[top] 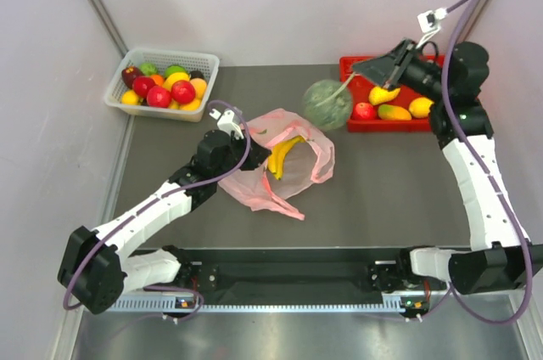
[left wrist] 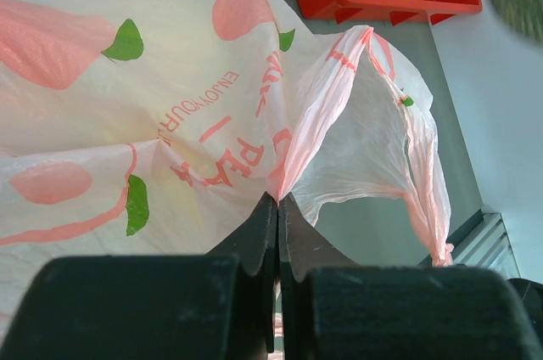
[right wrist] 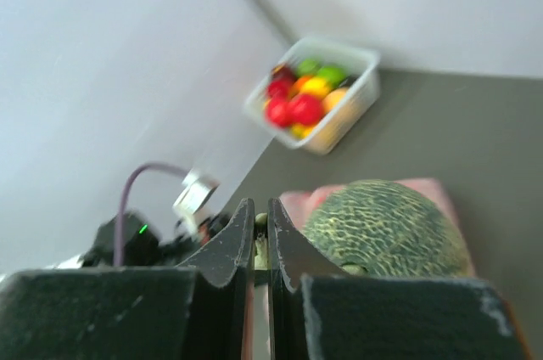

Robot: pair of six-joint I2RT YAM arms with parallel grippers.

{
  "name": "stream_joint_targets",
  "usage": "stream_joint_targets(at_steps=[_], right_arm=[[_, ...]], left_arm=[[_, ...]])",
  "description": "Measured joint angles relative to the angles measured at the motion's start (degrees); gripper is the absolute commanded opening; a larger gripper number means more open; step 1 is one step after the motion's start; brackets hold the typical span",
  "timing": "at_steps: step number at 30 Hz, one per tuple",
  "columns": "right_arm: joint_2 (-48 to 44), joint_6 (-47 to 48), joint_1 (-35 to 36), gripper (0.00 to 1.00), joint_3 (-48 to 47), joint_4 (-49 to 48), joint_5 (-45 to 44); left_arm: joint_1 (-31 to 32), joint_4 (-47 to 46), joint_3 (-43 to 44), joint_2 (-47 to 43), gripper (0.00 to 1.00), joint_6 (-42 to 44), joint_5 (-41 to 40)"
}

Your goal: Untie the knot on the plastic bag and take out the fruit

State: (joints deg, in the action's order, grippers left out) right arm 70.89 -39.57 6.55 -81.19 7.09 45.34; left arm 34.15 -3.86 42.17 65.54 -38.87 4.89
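Pale walls close in a grey desk (top: pixel 382 173). At its far left corner sits a white basket (top: pixel 206 61) heaped with small round fruit. From the near left edge the left arm (top: pixel 161 203) stretches low and diagonally toward the middle. The left gripper (left wrist: pixel 277 200) has its jaws pressed together on a fold of the pink plastic bag (top: pixel 246 192), which lies slack at the desk's centre. The bananas (top: pixel 284 154) lie in the bag's gaping mouth. Beyond the bag the melon (top: pixel 327 104) hangs by its stem from the right gripper (right wrist: pixel 261 211), whose jaws are pinched on that stem. It hangs just beside the red tray (top: pixel 399 125) at the far right. The right arm (top: pixel 479 182) rises from the near right edge and folds over leftward.
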Motion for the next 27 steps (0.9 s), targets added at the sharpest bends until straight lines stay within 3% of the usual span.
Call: stream_joint_targets(at_steps=[7, 13, 21, 27], right_arm=[[8.22, 2.01, -6.75, 0.00, -7.04, -0.09, -10.88], [25.55, 2.08, -10.69, 0.00, -16.87, -0.07, -16.63], [45.20, 0.33, -11.28, 0.00, -29.18, -1.25, -19.26], [53.16, -1.07, -11.28, 0.00, -33.27, -2.21, -19.89]], left_arm=[[0.00, 0.59, 0.02, -0.04, 0.00, 0.15, 0.02], [0.00, 1.07, 0.02, -0.04, 0.00, 0.63, 0.28], [0.00, 1.29, 0.04, -0.04, 0.00, 0.87, 1.33], [0.00, 1.36, 0.04, -0.07, 0.00, 1.09, 1.81]])
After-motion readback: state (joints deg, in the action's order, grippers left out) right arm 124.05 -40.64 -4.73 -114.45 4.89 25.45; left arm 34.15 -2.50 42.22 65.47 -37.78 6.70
